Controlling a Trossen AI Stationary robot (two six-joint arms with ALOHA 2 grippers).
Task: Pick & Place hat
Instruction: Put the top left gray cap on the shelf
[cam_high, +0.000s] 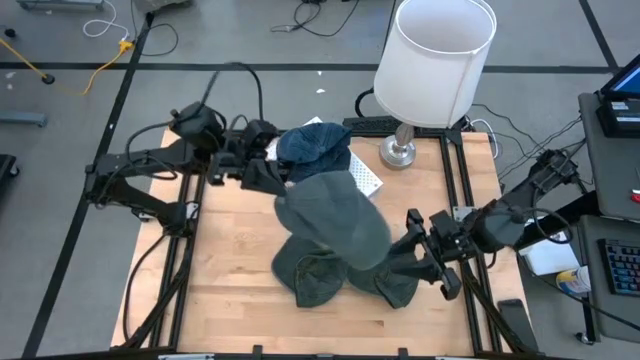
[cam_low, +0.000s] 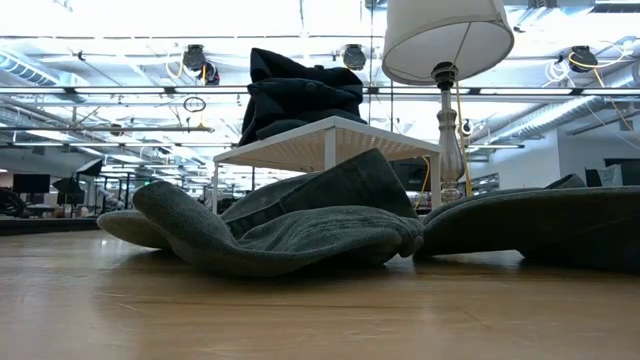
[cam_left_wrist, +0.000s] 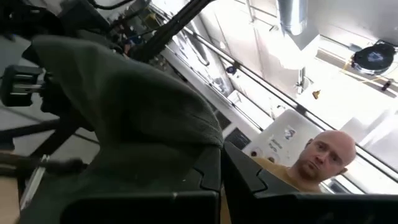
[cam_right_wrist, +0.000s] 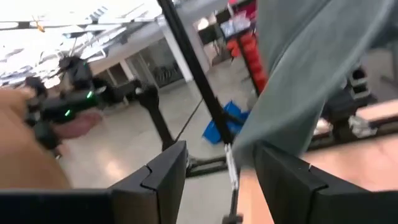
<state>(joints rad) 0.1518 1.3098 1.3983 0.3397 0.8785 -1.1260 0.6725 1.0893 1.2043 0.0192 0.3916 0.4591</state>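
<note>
Nearest the low camera lies a crumpled grey-green hat (cam_low: 280, 235) flat on the wooden table (cam_low: 320, 310), and it is not the one being worked. In the high view the lifted hat (cam_high: 335, 215) hangs at table centre, stretched between both arms. The left gripper (cam_high: 262, 172), at about ten o'clock from the hat, has its fingers pinched tight on the crown's back edge, as its wrist view confirms. The right gripper (cam_high: 425, 245), at four o'clock, has spread its fingers, and its wrist view shows cloth draped just beside them, though I cannot tell whether it touches them. Judging by this, the left arm alone now carries the hat, probably toward the dark hats (cam_high: 315, 148) on the white stand (cam_high: 365, 178) at twelve o'clock. Draw the right arm back clear before moving, lest the brim snag.
</note>
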